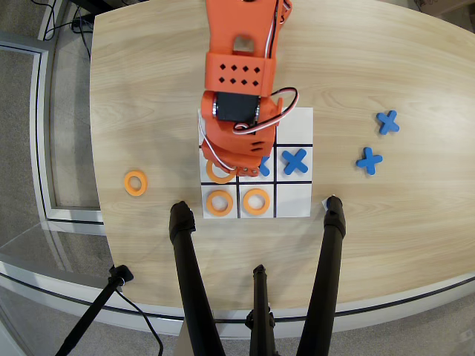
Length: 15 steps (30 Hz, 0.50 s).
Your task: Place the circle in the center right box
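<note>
The circle is a small flat orange ring with a round hole. In the overhead view only its lower arc shows, below the arm, in the left cell of the middle row of the grid sheet, near frame center. It lies flat; being round, it has no long axis or pointing direction.

Orange rings, count four: the circle, two in the bottom row at and, and one off the sheet at, left of the grid on the surface.

Blue X pieces, count four: one in the right cell of the middle row, one partly hidden in the center cell, and two on the surface at right and.

The end effector sits over the circle; the arm body hides its fingers, so whether they are spread or pinching cannot be determined.
</note>
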Motion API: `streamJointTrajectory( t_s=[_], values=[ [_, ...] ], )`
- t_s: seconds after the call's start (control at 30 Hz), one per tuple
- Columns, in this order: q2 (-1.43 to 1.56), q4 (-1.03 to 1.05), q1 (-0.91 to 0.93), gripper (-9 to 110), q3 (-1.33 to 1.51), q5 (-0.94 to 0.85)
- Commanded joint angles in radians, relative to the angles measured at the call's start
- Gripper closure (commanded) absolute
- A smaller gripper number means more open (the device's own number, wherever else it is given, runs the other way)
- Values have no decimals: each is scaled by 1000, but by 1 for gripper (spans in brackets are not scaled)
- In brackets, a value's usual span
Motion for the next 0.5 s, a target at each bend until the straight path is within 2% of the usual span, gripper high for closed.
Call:
streamJointTrajectory(
  t_s=[0.0, 0.17, 0.47],
  values=[
    [-44, -72, 0, 102, -6, -6],
    [-150, -140, 37, 102, -26, -23],
    [-210, -144, 63, 102, -11, -49]
  ],
)
